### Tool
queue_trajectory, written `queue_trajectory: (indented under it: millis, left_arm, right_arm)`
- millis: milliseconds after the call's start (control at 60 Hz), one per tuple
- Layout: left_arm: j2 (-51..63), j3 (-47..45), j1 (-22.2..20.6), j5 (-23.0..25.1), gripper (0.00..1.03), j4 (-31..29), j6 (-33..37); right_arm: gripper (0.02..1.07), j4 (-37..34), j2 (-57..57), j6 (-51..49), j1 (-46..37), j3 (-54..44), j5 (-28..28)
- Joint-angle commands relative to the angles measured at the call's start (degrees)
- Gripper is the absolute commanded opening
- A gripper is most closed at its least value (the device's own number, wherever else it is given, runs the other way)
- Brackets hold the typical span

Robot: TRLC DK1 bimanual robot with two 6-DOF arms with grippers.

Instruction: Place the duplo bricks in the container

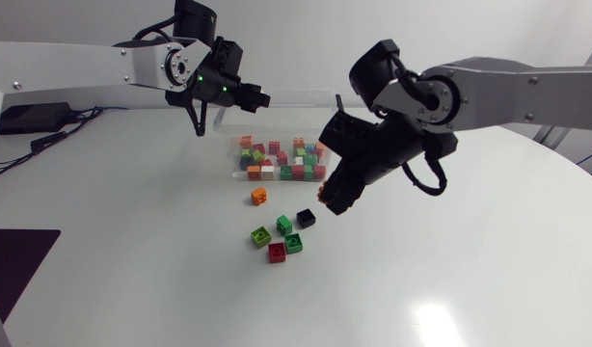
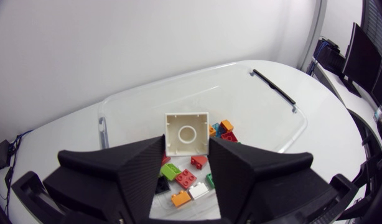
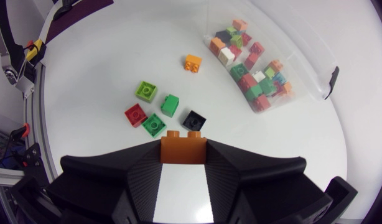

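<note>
The left arm enters from the side, and its left hand (image 2: 186, 142) hangs over the left end of the clear container (image 1: 310, 94). Its two fingers press against a white brick (image 2: 186, 132) from both sides. The brick's hollow underside faces the wrist camera. Below it, inside the container, lies a heap of bricks (image 1: 282, 159) in red, green, orange, white and blue, gathered along the container's near side.

Six loose bricks sit on the white counter (image 1: 132, 241) in front of the container. A small orange brick (image 1: 259, 197) is nearest the container. Further out are a lime brick (image 1: 261, 235), a red brick (image 1: 277, 253), two green bricks (image 1: 284, 224) and a black brick (image 1: 306, 218), clustered but mostly apart.

Just right of this cluster, the right hand (image 3: 183, 152) points down toward the counter. Its fingers are closed on a second orange brick (image 3: 183, 148), studs forward. In the wrist view the black brick lies just ahead of it.
</note>
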Motion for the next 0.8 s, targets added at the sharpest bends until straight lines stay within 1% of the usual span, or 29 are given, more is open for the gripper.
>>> queue_trajectory:
  millis: [0, 33, 83, 233, 317, 400, 450, 517, 583, 783]
  left_arm:
    - [1.8, 2.6, 0.7, -0.5, 0.85, 0.4, -1.3]
    - [1.7, 2.3, 0.7, -0.5, 0.91, 0.4, -1.3]
    - [1.0, 2.0, 0.8, -0.5, 0.95, 0.4, -1.2]
    - [-4.3, -1.4, 1.8, -0.5, 0.95, 0.6, -1.2]
    - [-8.8, -5.4, 2.2, -0.2, 0.95, 0.6, -0.7]
    - [-13.9, -10.5, 2.2, 0.1, 0.95, 0.6, 1.2]
    - [-17.6, -14.6, 2.2, 1.6, 0.95, 0.6, 2.5]
    - [-21.3, -19.5, 2.2, 2.0, 0.95, 0.3, 4.6]
    - [-23.5, -22.8, 2.4, 3.2, 0.95, -0.5, 6.3]
    - [-25.7, -29.8, 4.2, 6.3, 0.95, -1.6, 10.9]
  right_arm:
    - [0.27, -1.4, -1.4, 0.0, -0.7, 3.2, -0.4]
    - [0.27, -1.6, -1.5, 0.3, -1.1, 4.3, -0.6]
    - [0.27, -1.6, -1.5, 0.7, -1.6, 5.9, -1.1]
    - [0.27, -0.4, -0.4, 2.7, -2.8, 10.8, -1.7]
    - [0.27, 1.6, 0.9, 3.7, -3.5, 13.0, -1.7]
    - [0.27, 3.6, 2.7, 4.9, -4.0, 15.1, -1.8]
    - [0.27, 4.4, 3.9, 5.5, -4.3, 16.4, -2.1]
    - [0.28, 7.2, 5.5, 6.7, -4.8, 17.7, -2.1]
    - [0.28, 8.1, 7.7, 7.3, -5.4, 19.8, -2.3]
    - [0.28, 12.5, 13.4, 9.1, -7.2, 24.0, -2.4]
